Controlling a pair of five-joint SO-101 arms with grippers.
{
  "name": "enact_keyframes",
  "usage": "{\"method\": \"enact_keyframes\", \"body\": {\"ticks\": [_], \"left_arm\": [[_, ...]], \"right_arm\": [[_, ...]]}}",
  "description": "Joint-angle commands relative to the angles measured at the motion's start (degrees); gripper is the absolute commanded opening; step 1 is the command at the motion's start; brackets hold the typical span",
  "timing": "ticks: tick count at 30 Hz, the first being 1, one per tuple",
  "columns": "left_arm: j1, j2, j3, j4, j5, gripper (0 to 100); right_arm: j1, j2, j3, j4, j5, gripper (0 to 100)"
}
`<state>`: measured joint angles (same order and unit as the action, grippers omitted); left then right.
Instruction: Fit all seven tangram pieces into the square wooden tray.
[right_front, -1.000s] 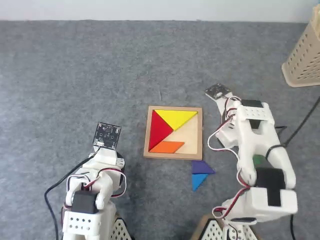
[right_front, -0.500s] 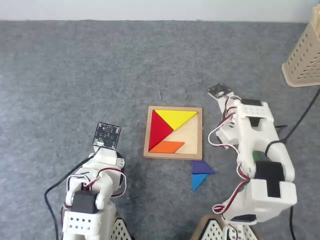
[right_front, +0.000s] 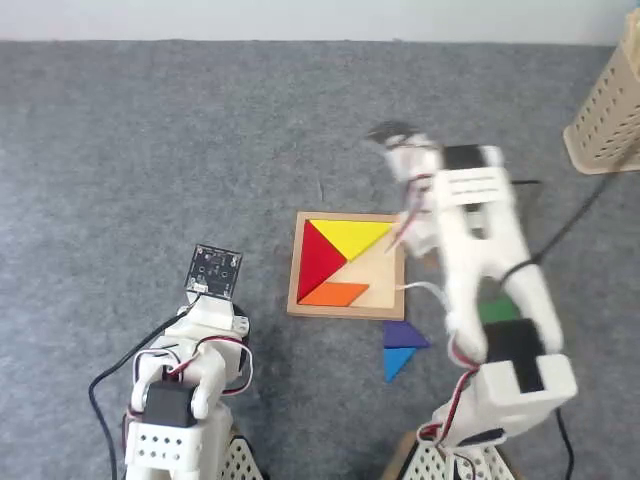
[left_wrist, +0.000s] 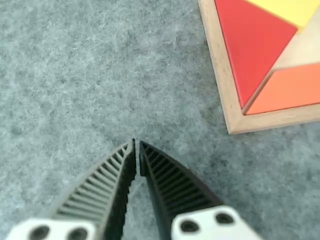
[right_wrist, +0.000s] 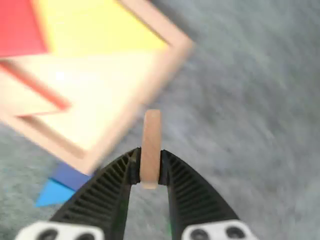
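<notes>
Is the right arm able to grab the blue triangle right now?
Probably not yet: its tool is shut on a tan piece, so it is full. The blue triangle lies uncovered on the carpet.

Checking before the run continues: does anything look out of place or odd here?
Nothing looks damaged or spilled. The purple piece and blue piece lie on the carpet, outside the tray beside one corner. The right gripper pinches a tan piece on edge rather than flat.
</notes>
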<state>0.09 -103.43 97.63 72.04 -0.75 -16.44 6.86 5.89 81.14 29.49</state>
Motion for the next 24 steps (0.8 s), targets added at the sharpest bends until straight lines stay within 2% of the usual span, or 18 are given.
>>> {"method": "enact_keyframes", "body": {"ticks": [1,6,14,24], "left_arm": [[-0.4,-1.2,-1.1,0.4,0.4,1],[-0.4,-1.2,-1.1,0.4,0.4,1],[-0.4,-1.2,-1.1,0.4,0.4,1],[-0.4,-1.2,-1.1,0.4,0.4,1]], "right_arm": [[-9.4,-0.3,-2.6,-0.7,1.1,0.7],[-15.3,-0.3,2.1,-5.8,5.5,0.7],[-15.4,-0.3,6.9,-11.7,12.0,0.7],[-15.5,5.4,6.3,-13.6,12.7,0.9]]}}
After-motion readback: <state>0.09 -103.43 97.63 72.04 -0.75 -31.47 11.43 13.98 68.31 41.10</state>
